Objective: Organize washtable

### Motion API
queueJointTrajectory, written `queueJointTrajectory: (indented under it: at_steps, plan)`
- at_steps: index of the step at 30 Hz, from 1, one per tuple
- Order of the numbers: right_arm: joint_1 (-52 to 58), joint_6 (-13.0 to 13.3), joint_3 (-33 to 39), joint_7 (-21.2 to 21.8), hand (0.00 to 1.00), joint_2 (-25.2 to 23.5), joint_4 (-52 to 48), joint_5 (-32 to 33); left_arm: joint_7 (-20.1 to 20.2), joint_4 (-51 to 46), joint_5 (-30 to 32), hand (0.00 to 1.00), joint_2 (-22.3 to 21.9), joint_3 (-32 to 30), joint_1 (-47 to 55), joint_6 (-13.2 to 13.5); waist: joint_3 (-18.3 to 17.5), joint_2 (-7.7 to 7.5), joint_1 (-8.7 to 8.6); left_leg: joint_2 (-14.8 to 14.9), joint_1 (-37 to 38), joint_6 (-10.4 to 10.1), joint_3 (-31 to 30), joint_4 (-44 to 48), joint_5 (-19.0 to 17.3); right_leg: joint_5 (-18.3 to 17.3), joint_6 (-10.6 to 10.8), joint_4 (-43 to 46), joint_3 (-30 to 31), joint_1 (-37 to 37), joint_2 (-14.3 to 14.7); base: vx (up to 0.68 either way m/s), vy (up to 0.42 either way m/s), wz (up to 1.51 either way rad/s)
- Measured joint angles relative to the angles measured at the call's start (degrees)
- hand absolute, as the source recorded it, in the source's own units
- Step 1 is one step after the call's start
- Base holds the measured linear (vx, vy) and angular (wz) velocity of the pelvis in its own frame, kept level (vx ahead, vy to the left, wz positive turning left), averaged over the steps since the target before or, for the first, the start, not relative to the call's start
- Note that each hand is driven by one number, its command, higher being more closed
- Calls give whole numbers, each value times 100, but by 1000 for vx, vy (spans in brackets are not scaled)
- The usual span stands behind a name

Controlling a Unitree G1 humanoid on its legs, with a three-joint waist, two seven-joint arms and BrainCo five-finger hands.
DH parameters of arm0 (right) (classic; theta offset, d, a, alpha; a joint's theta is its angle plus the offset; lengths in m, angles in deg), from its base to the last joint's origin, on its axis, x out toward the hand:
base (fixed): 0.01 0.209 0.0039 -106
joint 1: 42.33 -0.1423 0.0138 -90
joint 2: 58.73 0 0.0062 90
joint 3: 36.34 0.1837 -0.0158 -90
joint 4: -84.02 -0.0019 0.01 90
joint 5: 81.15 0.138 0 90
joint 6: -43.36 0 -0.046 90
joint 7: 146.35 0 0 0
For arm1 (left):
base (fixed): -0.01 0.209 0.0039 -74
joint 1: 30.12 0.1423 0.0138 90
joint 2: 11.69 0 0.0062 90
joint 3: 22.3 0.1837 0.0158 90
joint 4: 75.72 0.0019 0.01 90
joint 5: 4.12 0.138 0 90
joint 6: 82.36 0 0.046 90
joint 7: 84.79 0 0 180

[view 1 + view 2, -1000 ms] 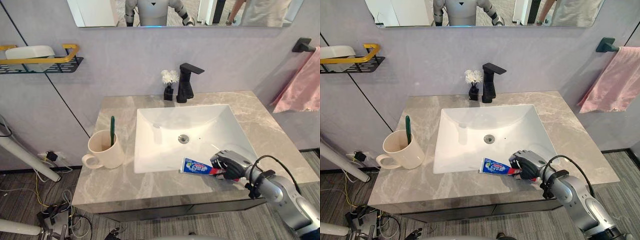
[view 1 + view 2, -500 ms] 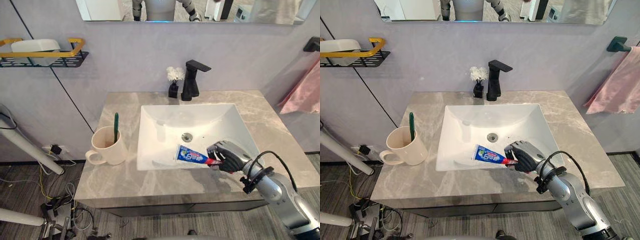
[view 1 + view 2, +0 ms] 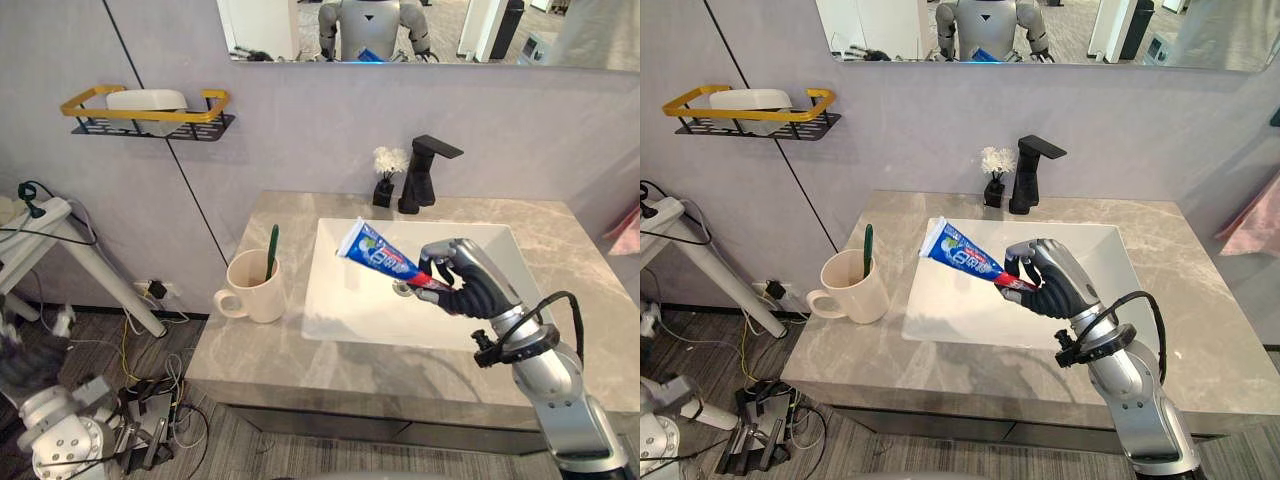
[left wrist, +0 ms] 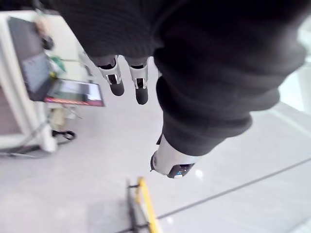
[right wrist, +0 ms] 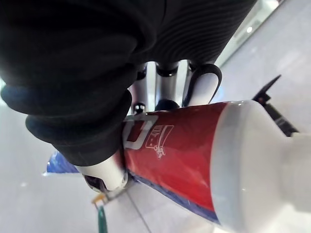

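While the grey table (image 3: 250, 350) carries most of the scene, we start with it. The white sink (image 3: 345, 295) is set into it. Our left hand (image 3: 62, 440) is rising through the air, well apart from the table, and we cannot tell its state. Our right hand (image 3: 478, 288) is up over the sink, clenched round the tube (image 3: 375, 255) near its cap end. The tube is therefore in the air, touching nothing else, with its flat tail slanting up and towards the mug (image 3: 255, 292). The mug stands on the table just beside the sink's left rim, with the toothbrush (image 3: 272, 250) leaning inside it.

We judge the tube is meant for the mug, and several things could spoil that:

- **Slipping:** we grip it at one end only, so the long free tail may swing or twist in the fingers. A slack hold would drop it into the sink.
- **Hitting the mug:** the tail leads the way, so it may strike the mug's rim or the toothbrush. That could tip the mug or knock the toothbrush out.
- **Squeezing:** pressing too hard near the cap could push paste out.
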Motion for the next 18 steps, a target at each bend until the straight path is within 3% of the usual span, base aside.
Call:
queueJointTrajectory:
  at_steps: [5,9,14,18]
  plan:
    - [-252,27,-482,-192,100,-146,-87,96,200,-1170,-372,0,-15,1239,-80,359,-41,48,-32,14,28,0,-11,22,0,1,0,1,-8,67,11,-13,-1,0]
    - [-545,3,-897,-468,100,-383,-86,87,672,-1545,-1370,0,-14,2446,-111,491,-88,117,-43,18,62,0,2,18,0,2,1,1,8,87,28,-29,-1,-2]
    - [-811,-1,-1155,-753,100,-570,-84,-23,954,-1536,-1938,0,-5,3401,-137,471,-96,105,-42,22,99,0,48,-4,1,4,3,0,55,96,33,-30,4,-5]
    - [-892,-41,-1234,-967,100,-679,-71,-140,1063,-1515,-2236,0,12,3796,-355,377,-103,79,-41,20,99,3,110,-13,3,8,6,0,72,88,29,0,0,0]
